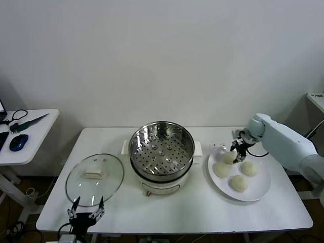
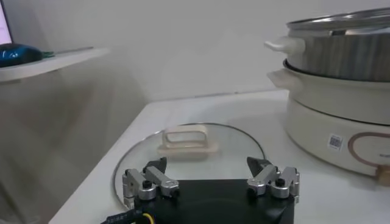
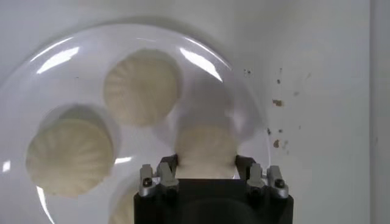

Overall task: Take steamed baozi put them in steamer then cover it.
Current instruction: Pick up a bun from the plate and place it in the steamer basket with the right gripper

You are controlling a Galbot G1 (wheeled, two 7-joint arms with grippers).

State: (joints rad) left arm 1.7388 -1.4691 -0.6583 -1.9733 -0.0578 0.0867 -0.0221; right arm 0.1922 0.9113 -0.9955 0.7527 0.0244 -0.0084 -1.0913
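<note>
Baozi [image 1: 238,183], four in all, on a white plate [image 1: 260,190] near the right end of the white table [image 1: 202,212], well in from both long edges. Three lying free on the plate; the fourth [image 1: 229,156], at the plate's back left, pinched between the fingers of the right gripper [image 1: 234,154]. Seen from the right wrist: jaws closed against both sides of that bun [image 3: 206,149], pads pressed to its flanks, two neighbours [image 3: 142,86] [image 3: 69,157] lying apart from it on the glossy plate [image 3: 244,79], a further one only peeking out beside the gripper body. Cannot tell whether the gripped bun rests on the plate or rides just above it.

Steamer [image 1: 162,152] at the middle of the table, uncovered, perforated steel tray bare, cream base beneath with handles to the sides. Just left of the plate, not touching it.

Cover [image 1: 94,178] flat on the table toward the left end, about midway between the front and back edges, glass dome up, cream handle on top, beside the steamer and apart from it.

Left gripper [image 1: 86,212] parked at the front edge by the cover's near rim, fingers spread wide, nothing between them; in the left wrist view its tips [image 2: 210,173] over the lid's [image 2: 189,152] near edge, steamer base [image 2: 338,115] beyond.
</note>
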